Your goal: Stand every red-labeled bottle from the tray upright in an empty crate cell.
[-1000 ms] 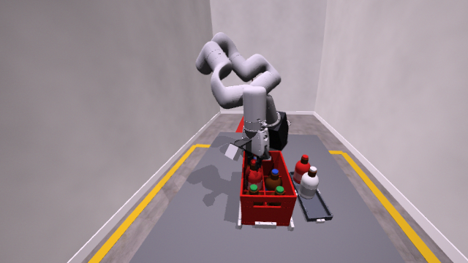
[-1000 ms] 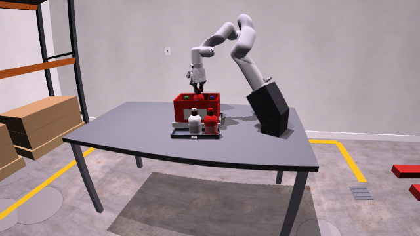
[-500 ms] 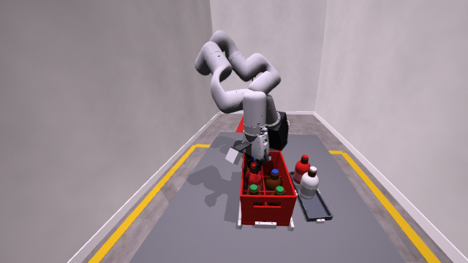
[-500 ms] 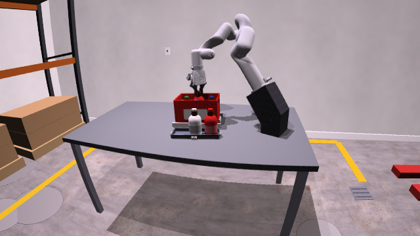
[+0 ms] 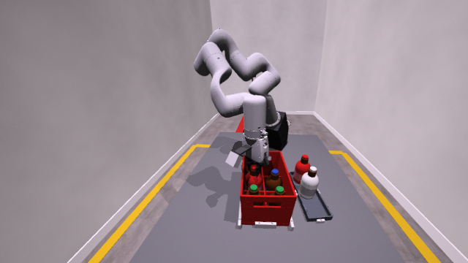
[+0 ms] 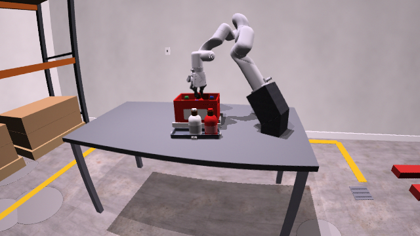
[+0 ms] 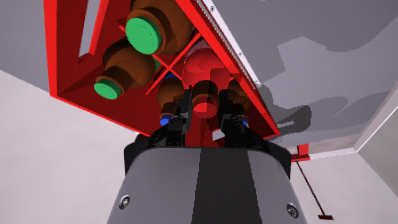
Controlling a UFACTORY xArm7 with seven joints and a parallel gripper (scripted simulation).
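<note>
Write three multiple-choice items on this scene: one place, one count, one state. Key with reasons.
1. Where is the white bottle?
A) in a crate cell
B) on the tray
C) on the floor

2. How many green caps show in the crate?
A) two
B) four
C) none

3. How is the tray's red bottle?
A) on its side
B) upside down
C) upright

Key:
1 B: it stands within the tray's rim, outside the crate.
2 A: top and wrist views each show two.
3 C: its cap is uppermost, its base down on the tray.

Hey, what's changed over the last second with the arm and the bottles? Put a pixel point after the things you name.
The grey-and-black gripper (image 5: 259, 167) (image 6: 198, 96) (image 7: 205, 98) has moved down, lowering the red bottle (image 5: 253, 180) (image 7: 204, 70) in its fingers deeper into the red crate (image 5: 267, 216) (image 6: 180, 111) (image 7: 50, 50). Nothing was newly gripped or released. The dark tray (image 5: 317, 211) (image 6: 180, 132) and its two bottles stayed put.
</note>
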